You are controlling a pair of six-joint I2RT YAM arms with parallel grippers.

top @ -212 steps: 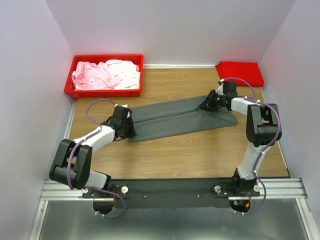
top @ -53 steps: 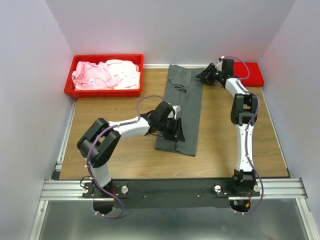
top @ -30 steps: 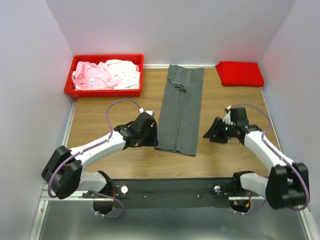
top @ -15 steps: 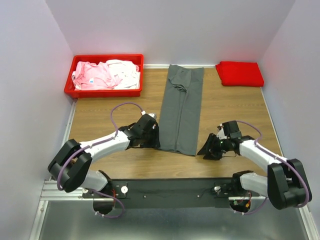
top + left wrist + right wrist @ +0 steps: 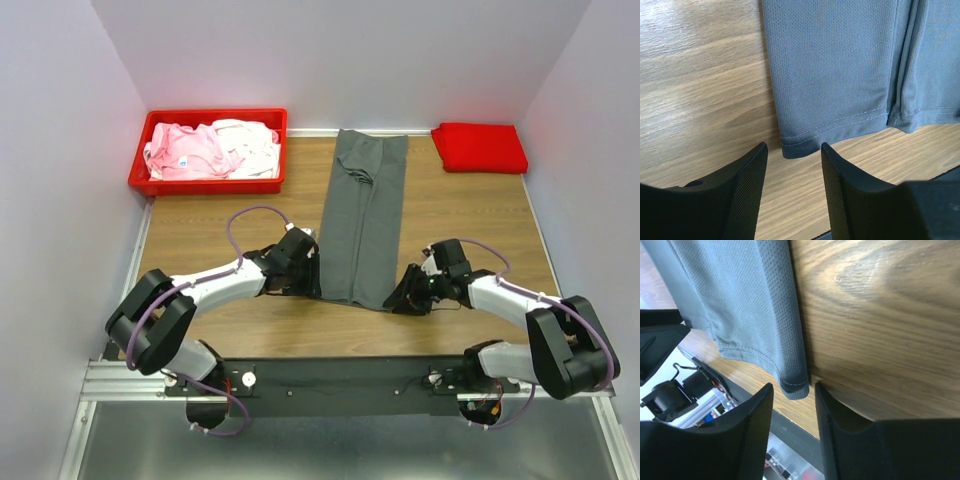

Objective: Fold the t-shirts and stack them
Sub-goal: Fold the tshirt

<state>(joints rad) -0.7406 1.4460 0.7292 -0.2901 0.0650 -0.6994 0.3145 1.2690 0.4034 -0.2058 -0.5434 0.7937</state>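
Grippers low at near hem of dark grey t-shirt [image 5: 362,215]
Shirt lies as long folded strip on table [image 5: 450,230]. L gripper [image 5: 308,281] jaws apart w/ near-left corner between tips, R gripper [image 5: 402,298] same at near-right corner; cloth not pinched. Red t-shirt [image 5: 480,147] folded, far-right corner of table

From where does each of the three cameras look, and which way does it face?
Top external: above and behind the arm bases, looking down on the table; both arms show.
Left wrist: on the left arm, facing the near left hem corner of the dark grey t-shirt; the open left gripper shows.
Right wrist: on the right arm, facing the near right hem corner; the open right gripper shows.
Shared: all three see that shirt's near hem.
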